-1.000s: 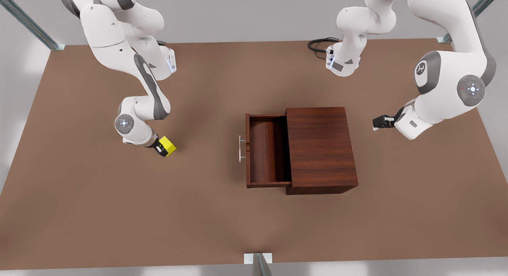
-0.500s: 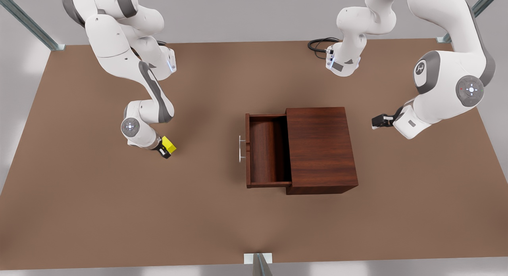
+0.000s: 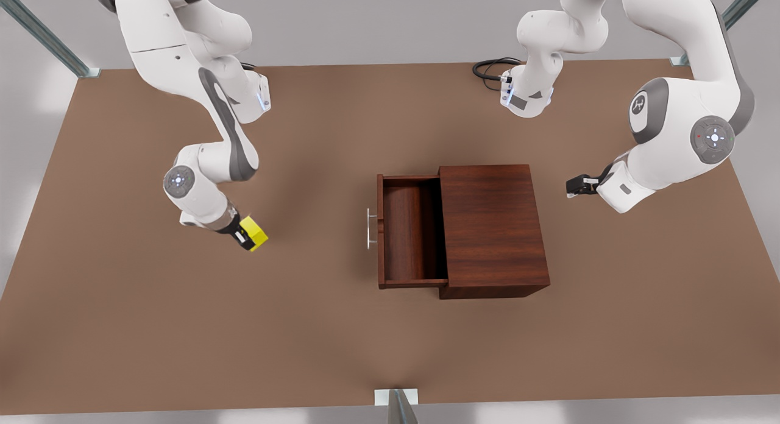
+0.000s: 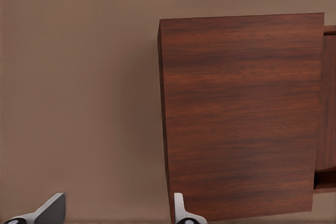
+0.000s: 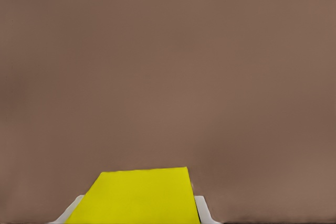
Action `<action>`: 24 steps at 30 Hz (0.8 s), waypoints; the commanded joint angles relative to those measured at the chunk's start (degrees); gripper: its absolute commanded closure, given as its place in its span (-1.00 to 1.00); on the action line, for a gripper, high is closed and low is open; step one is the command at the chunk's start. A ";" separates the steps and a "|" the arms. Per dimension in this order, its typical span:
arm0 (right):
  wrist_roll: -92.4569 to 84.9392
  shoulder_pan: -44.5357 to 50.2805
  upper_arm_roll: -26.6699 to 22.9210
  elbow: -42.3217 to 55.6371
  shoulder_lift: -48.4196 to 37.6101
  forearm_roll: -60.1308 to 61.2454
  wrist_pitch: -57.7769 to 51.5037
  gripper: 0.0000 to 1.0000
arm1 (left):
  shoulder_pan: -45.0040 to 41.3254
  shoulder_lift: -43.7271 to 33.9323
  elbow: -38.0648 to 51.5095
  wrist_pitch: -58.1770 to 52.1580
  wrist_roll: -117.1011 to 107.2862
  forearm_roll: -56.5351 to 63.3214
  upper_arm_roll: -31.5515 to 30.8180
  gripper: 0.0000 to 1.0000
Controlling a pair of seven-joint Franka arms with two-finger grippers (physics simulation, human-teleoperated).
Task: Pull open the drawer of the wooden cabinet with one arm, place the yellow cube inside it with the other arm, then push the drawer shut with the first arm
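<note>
The wooden cabinet (image 3: 493, 229) (image 4: 241, 114) stands mid-table with its drawer (image 3: 408, 229) pulled out toward the front view's left, silver handle (image 3: 369, 228) in front. The drawer's inside is bare. Far off at the front view's left, my right gripper (image 3: 248, 236) is shut on the yellow cube (image 3: 256, 234) (image 5: 139, 195), which it holds close above the table. My left gripper (image 3: 573, 186) (image 4: 118, 216) hangs open at the front view's right, behind the cabinet's back and apart from it, with nothing between its fingers (image 4: 181, 211).
A black cable (image 3: 487, 67) lies at the table's far edge by an arm's base. Metal frame posts (image 3: 396, 406) stand at the table's corners and at the middle of its near edge. Bare brown table (image 3: 317, 241) lies between cube and drawer.
The right arm's wrist has swung toward the front view's left, and the held cube has shifted slightly. The left gripper has drifted a little toward the cabinet. The drawer has not moved.
</note>
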 commanded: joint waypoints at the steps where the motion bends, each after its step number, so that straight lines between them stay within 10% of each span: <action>1: 4.68 0.02 0.05 4.46 -0.67 -1.33 -15.35 -0.03 | -0.05 -0.06 0.11 0.13 -0.37 0.11 -0.03 -1.00; 8: 18.39 4.67 1.02 27.05 4.34 -1.68 -35.83 -0.03 | -0.05 0.03 0.11 0.13 -0.81 0.20 -0.47 -1.00; 24: 61.99 20.06 0.58 50.78 18.66 -2.56 -40.58 -0.04 | -0.05 -0.23 -0.42 -0.05 -1.78 0.20 -0.47 -1.00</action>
